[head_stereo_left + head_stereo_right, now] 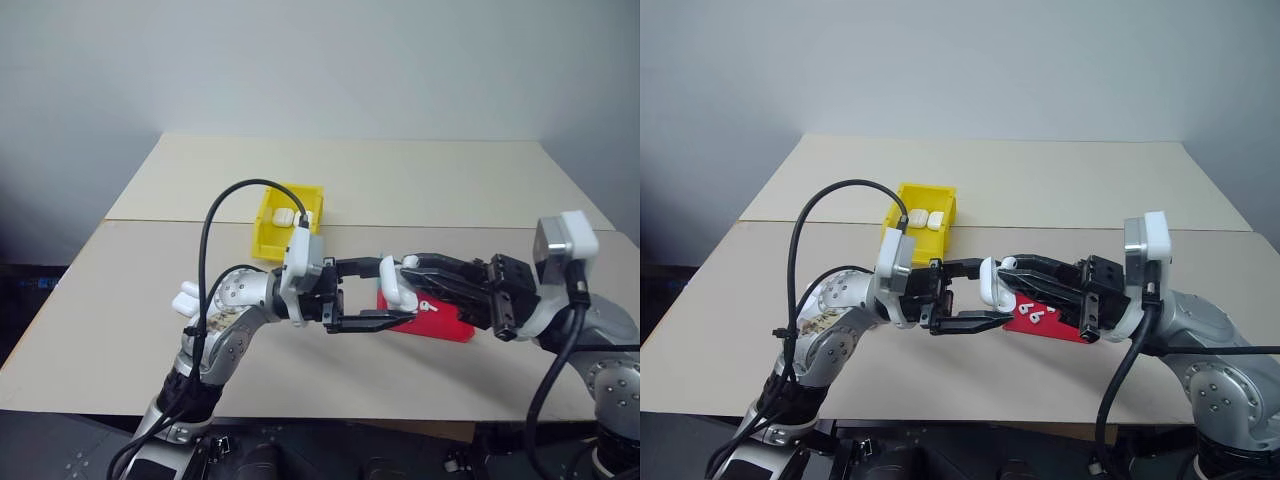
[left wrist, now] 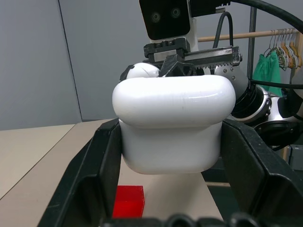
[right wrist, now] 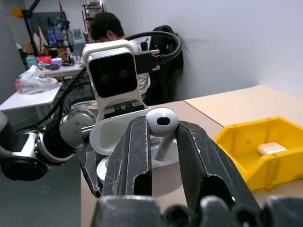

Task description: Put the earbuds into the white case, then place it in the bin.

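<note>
While the left gripper [image 2: 165, 208] clamps the white case [image 2: 173, 123] lid-open above the table, the right gripper [image 3: 163, 142] pinches an earbud [image 3: 162, 124] just at its mouth — not seated yet; closing and the bin [image 1: 285, 225] drop remain — finished cases already lie there

Beige table [image 1: 400, 180]: yellow bin [image 1: 902, 232] mid-table, red tray [image 1: 1072, 331] nearer front edge.

Blocking most of the red tray [image 1: 440, 322] in the head views, both arms crossing over it. Hiding the white case [image 2: 173, 125] base between black fingers [image 2: 90, 179]. Cutting off the yellow bin [image 3: 255, 151] at the frame edge.
</note>
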Robot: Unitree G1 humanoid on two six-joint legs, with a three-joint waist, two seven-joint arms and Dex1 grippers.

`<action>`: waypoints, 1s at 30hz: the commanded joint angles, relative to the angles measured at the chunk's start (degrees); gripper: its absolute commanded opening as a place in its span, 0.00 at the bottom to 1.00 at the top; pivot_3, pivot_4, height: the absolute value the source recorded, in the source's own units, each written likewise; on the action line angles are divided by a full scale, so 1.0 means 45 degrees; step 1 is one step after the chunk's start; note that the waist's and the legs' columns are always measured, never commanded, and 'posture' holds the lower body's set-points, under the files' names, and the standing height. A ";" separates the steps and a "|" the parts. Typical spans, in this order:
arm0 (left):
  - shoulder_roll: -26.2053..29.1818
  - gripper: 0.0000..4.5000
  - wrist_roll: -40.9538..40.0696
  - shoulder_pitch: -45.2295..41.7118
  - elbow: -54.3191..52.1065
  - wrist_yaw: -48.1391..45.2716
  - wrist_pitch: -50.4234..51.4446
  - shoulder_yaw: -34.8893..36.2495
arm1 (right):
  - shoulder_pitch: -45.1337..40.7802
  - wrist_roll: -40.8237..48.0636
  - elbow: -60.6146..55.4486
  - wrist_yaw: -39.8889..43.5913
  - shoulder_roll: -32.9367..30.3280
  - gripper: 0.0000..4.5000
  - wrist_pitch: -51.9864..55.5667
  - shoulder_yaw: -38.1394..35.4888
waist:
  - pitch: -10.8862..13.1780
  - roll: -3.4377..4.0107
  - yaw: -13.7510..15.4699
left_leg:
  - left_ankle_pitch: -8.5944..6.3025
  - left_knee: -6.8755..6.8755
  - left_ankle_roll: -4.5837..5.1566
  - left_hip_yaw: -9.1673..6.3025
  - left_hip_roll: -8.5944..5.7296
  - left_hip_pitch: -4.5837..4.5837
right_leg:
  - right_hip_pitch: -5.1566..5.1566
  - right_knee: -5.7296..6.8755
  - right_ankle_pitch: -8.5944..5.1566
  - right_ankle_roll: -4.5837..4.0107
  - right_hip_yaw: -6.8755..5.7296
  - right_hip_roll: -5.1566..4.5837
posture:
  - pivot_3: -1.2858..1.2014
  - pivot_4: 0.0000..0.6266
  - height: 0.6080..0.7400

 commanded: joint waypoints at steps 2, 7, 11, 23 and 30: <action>-0.0172 0.62 -0.0185 -0.0270 -0.0370 0.0007 -0.0255 0.0120 | -0.0026 -0.0541 -0.0319 -0.0375 -0.0117 0.13 -0.0471 0.0432 | 0.0000 0.0000 -0.0003 | 0.0000 0.0000 0.0000 0.0000 0.0000 0.0000 | 0.0000 0.0000 0.0000 0.0000 0.0000 0.0000 | 0.52 0.24 1.00; -0.0201 0.62 -0.0188 -0.0271 -0.0339 -0.0065 -0.0283 0.0120 | -0.0273 -0.0769 -0.0174 -0.0814 -0.0061 0.13 -0.0658 0.0743 | 0.0000 0.0000 -0.0002 | 0.0000 0.0000 0.0000 0.0001 0.0000 0.0000 | -0.0001 0.0001 0.0000 0.0000 0.0001 0.0000 | 0.52 0.24 1.00; -0.0219 0.62 -0.0176 -0.0299 -0.0291 -0.0093 -0.0315 0.0128 | -0.0464 -0.0818 0.0069 -0.0810 -0.0156 0.13 -0.0702 0.0873 | 0.0000 0.0000 -0.0003 | 0.0000 0.0000 0.0000 0.0000 0.0000 0.0000 | -0.0001 0.0001 0.0000 0.0000 0.0000 0.0000 | 0.52 0.24 1.00; -0.0347 0.62 0.0073 -0.0426 -0.0104 -0.0047 -0.0547 0.0230 | 0.0096 -0.0687 -0.0060 0.0180 -0.0884 0.79 -0.0874 0.0922 | 0.0000 0.0000 0.0019 | -0.0001 0.0000 0.0001 0.0001 0.0000 0.0000 | 0.0000 -0.0002 0.0000 0.0000 0.0000 0.0000 | 0.52 0.24 1.00; -0.0460 0.62 0.0184 -0.0400 -0.0071 0.0036 -0.0576 0.0285 | -0.0259 -0.0738 0.0552 0.0421 -0.1003 0.79 -0.0989 0.0793 | 0.0001 -0.0001 0.0032 | -0.0001 0.0000 0.0001 0.0002 0.0000 0.0000 | 0.0000 -0.0003 0.0000 0.0000 0.0000 -0.0001 | 0.52 0.24 1.00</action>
